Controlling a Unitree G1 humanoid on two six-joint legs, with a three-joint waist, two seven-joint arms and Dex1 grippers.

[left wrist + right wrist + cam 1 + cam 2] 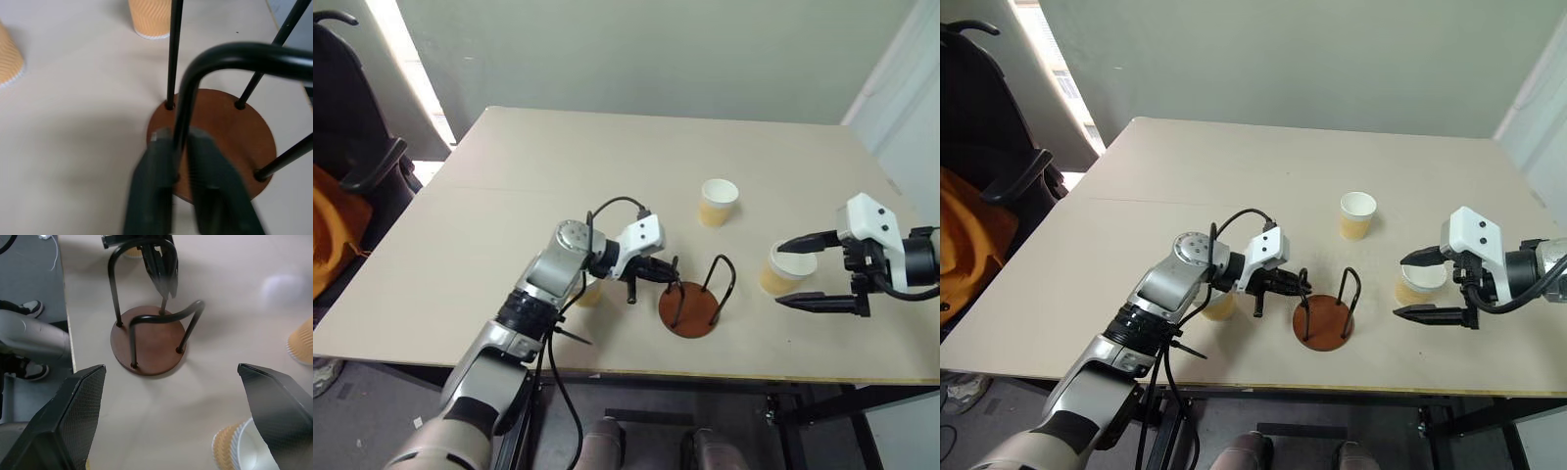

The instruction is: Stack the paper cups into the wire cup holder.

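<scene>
Black wire of the wire cup holder (pixel 693 299) sits between the left gripper (pixel 182 161) fingers, narrowly parted, probably steadying it. The right gripper (pixel 811 272) is wide open near one of the paper cups (pixel 786 268), not gripping it.

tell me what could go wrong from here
The left gripper has its fingers around one wire loop of the cup holder; pulling away now could drag or tip it. The right gripper stands open near a cup; closing hard on it might crush it. The holder sits near the table edge, so a shove could push it off.
</scene>
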